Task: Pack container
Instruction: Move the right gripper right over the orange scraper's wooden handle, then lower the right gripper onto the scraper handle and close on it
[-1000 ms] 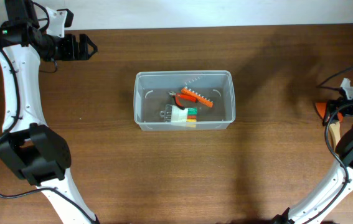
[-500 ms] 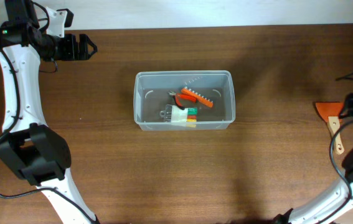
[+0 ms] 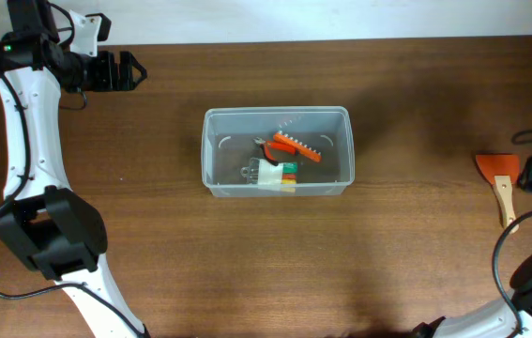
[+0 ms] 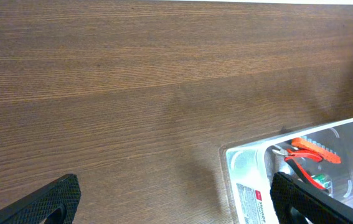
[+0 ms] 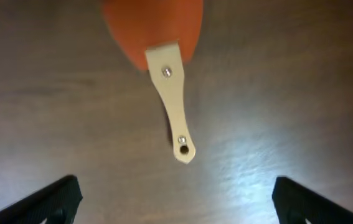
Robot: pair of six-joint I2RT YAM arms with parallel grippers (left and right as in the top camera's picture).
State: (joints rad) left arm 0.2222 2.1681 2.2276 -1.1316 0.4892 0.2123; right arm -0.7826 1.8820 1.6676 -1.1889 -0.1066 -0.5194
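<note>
Right gripper (image 5: pixel 176 200) has pulled back from the spatula (image 5: pixel 171 102) — it and the left gripper (image 3: pixel 134 71) gape wide, empty.

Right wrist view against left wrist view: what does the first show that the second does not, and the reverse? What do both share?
Only the right wrist view shows the orange scraper with its pale handle, lying flat. Only the left wrist view shows a corner of the clear container with an orange tool inside. Both show the brown wooden table and black fingers at the lower corners: the left hand and the right hand are open and empty.
</note>
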